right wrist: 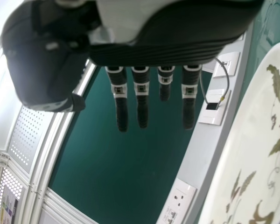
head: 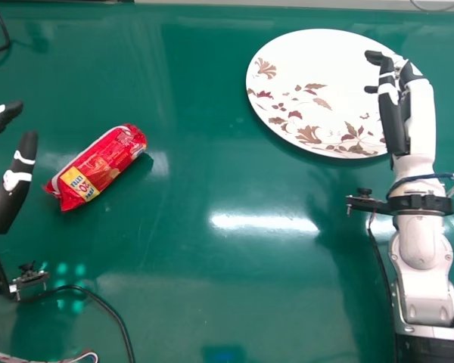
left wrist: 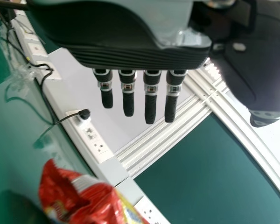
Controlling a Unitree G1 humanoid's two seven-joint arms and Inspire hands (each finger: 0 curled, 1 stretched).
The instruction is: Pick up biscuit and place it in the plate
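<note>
Looks pre-grab tbh, shiny red plastic biscuit packet (head: 98, 166) is left of the round white floral plate (head: 310, 76), black-and-white left hand (head: 12, 187) further left, matching right hand (head: 392, 113) over its rim, both wide open, so left should close in and grip.

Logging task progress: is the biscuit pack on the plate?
No, the biscuit pack lies on the green table, left of the plate.

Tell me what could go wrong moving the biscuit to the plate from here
The left hand might nudge the loose biscuit away. The plate lies far to its right, so that hand may fall short. The right hand, by the plate's right side, could get in the way.
</note>
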